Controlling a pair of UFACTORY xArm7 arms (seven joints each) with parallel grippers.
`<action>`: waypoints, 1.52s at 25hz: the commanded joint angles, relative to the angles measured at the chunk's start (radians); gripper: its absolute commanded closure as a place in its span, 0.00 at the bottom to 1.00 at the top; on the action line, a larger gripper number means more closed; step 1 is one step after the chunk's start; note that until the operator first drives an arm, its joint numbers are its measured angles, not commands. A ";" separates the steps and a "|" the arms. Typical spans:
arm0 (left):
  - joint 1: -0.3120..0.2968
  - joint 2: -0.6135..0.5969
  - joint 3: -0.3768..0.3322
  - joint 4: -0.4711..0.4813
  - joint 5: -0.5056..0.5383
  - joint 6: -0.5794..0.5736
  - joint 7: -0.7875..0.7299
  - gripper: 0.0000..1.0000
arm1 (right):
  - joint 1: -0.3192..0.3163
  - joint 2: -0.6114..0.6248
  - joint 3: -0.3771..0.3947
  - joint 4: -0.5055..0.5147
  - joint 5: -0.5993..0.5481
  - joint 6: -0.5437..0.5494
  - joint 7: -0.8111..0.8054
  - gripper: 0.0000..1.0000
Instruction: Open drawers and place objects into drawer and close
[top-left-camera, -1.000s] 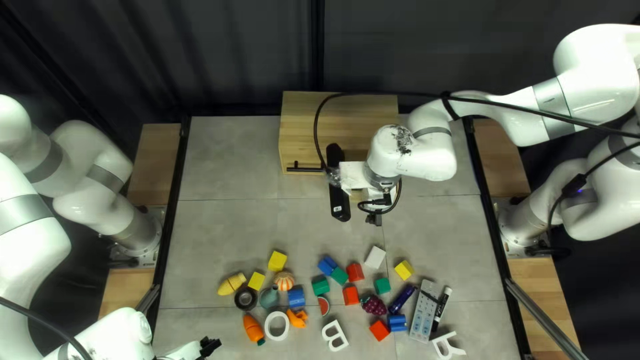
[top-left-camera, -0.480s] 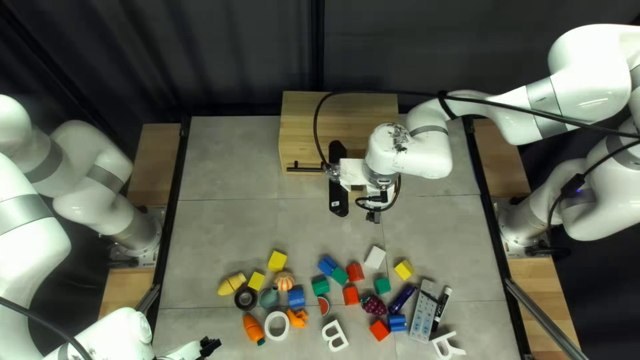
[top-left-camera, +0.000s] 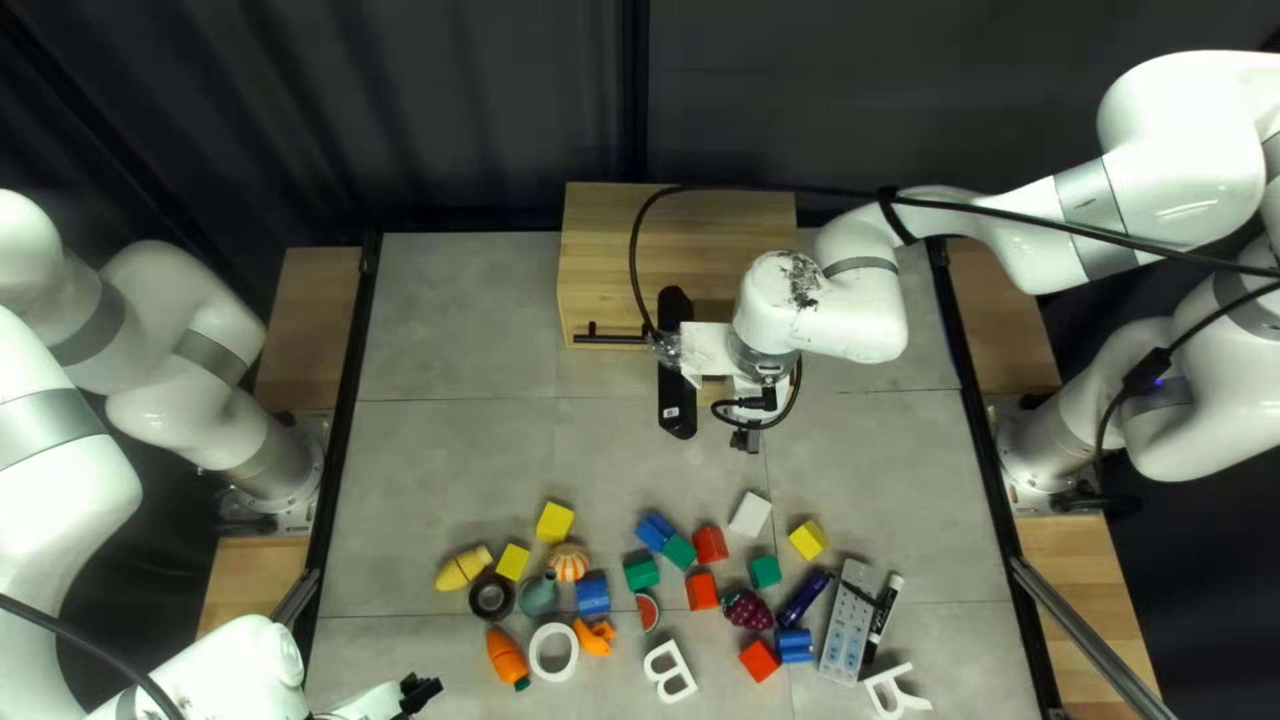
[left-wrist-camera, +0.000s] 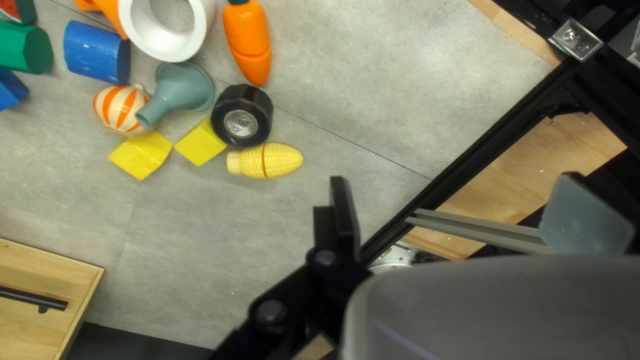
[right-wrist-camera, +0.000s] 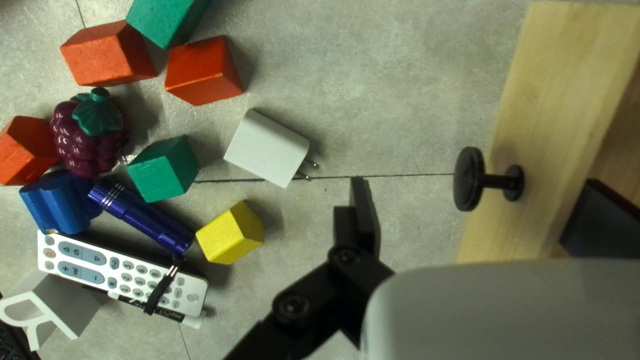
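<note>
Centre right gripper (right-wrist-camera: pixel 477 180), fingers spread like those of left gripper (left-wrist-camera: pixel 457 179), on black knob (right-wrist-camera: pixel 469 179); pinch squarely, pull straight toward tabletop's (top-left-camera: pixel 440 494) near edge.

In the frame's upper left, a white ring (left-wrist-camera: pixel 160 45) lies between a blue block (left-wrist-camera: pixel 97 53) and a toy carrot (left-wrist-camera: pixel 250 40). Below them, a tape roll (left-wrist-camera: pixel 243 113) sits just beside toy corn (left-wrist-camera: pixel 280 160). A wooden cabinet (left-wrist-camera: pixel 77 287) with a black handle (left-wrist-camera: pixel 33 298) occupies the lower left corner
</note>
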 commanded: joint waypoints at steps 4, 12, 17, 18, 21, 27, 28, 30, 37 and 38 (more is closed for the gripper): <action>0.000 0.000 0.000 0.000 0.000 0.000 0.000 0.00 | 0.002 0.011 0.003 0.011 0.018 0.007 -0.011 0.00; 0.000 0.000 0.000 0.000 0.000 0.000 0.000 0.00 | 0.005 0.006 0.006 0.011 0.031 0.014 -0.016 0.00; 0.000 0.000 0.000 0.000 0.000 0.000 0.000 0.00 | 0.009 0.001 0.010 0.011 0.034 0.017 -0.013 0.00; 0.000 0.000 0.000 0.000 0.000 0.000 0.000 0.00 | 0.010 0.000 0.011 0.011 0.035 0.018 -0.012 0.00; 0.000 0.000 0.000 0.000 0.000 0.000 0.000 0.00 | 0.011 -0.001 0.013 0.010 0.036 0.017 -0.010 0.00; 0.000 0.000 0.000 0.000 0.000 0.000 0.000 0.00 | 0.015 0.004 0.016 0.017 0.035 0.019 -0.011 0.00; 0.000 0.000 0.000 0.000 0.000 0.000 0.000 0.00 | 0.015 0.003 0.017 0.018 0.035 0.020 -0.011 0.00; 0.000 0.000 0.000 0.000 0.000 0.000 0.000 0.00 | 0.016 0.002 0.018 0.017 0.035 0.020 -0.011 0.00; 0.000 0.000 0.000 0.000 0.000 0.000 0.000 0.00 | 0.021 0.001 0.022 0.019 0.035 0.021 -0.009 0.00; 0.000 0.000 0.000 0.000 0.000 0.000 0.000 0.00 | 0.021 0.001 0.022 0.019 0.035 0.021 -0.009 0.00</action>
